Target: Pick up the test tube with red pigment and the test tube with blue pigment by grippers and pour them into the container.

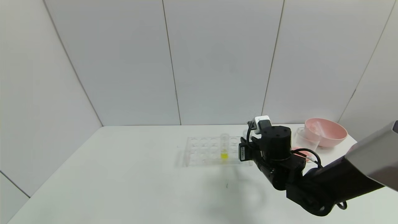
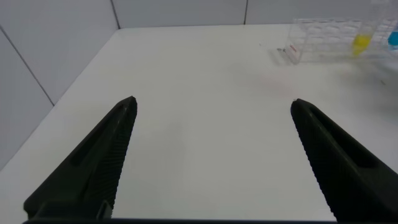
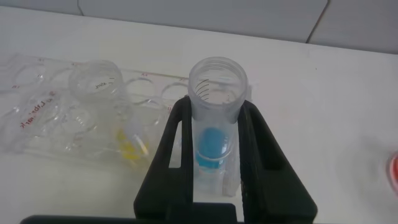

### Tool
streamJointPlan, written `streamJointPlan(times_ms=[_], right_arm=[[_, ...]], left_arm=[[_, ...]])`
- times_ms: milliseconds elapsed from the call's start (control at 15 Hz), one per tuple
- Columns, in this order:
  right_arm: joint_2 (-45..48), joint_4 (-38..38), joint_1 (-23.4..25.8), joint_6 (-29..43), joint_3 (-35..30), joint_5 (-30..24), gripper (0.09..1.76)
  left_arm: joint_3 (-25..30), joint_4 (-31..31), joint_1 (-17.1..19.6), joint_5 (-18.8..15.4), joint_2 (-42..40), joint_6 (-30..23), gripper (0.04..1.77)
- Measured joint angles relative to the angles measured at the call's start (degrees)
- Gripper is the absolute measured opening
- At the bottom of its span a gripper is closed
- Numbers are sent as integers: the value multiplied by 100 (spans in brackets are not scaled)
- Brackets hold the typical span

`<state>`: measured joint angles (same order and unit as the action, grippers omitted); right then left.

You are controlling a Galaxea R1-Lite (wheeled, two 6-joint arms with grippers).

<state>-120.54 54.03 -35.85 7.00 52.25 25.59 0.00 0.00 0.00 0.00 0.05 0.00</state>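
Right end effector (image 3: 211, 134) is clamped on the test tube with blue pigment (image 3: 214, 118), one finger on each side of the tube wall, blue liquid showing between them. The tube stands upright, long axis vertical, open mouth up, at the right end of the clear tube rack (image 1: 205, 152). Whether its base is seated in a rack hole or already clear of it cannot be told.

In the head view the right arm reaches in from the right and its wrist hides the blue tube. The yellow-liquid tube (image 1: 224, 148) stands in the rack just beside the wrist, on its left.

The container (image 1: 307, 138) sits to the right of the rack and slightly farther back, touching or nearly touching the pink bowl (image 1: 326, 132) behind it. Judgement: the coming move is a straight lift along the tube axis, then a carry rightward to the container; the right arm is the nearer one.

Red liquid shows low near the container, partly hidden behind the arm; likely in the bottom of the container itself, not confirmed.

Left end effector (image 2: 211, 155) hangs with fingers wide apart over bare bench (image 2: 199, 74), well apart from the rack, holding nothing.

Room: the bench is open left of and in front of the rack. The container end is crowded by the bowl and lies near the bench's right edge.
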Motion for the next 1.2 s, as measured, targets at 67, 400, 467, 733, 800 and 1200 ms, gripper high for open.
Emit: streamJointPlan(times_ms=[67,400,467,733,800,1200], right_arm=[[100,-49,-2,-65,4,-6,49],[703,-312,0,-244,15,-180,49],[775,-315,0,-243,26,-178,49],[886,-310,5,-244,34,-180,49],[897,-304,2,-244,34,-178,49],[1293,-627,105,-405,-317,-884,49]], left_arm=[[0,0,0,0,0,0,176],[0,2,0,0,0,0,176],[0,0,0,0,0,0,176],[0,2,0,0,0,0,176],[0,0,0,0,0,0,176],[0,2,0,0,0,0,176]])
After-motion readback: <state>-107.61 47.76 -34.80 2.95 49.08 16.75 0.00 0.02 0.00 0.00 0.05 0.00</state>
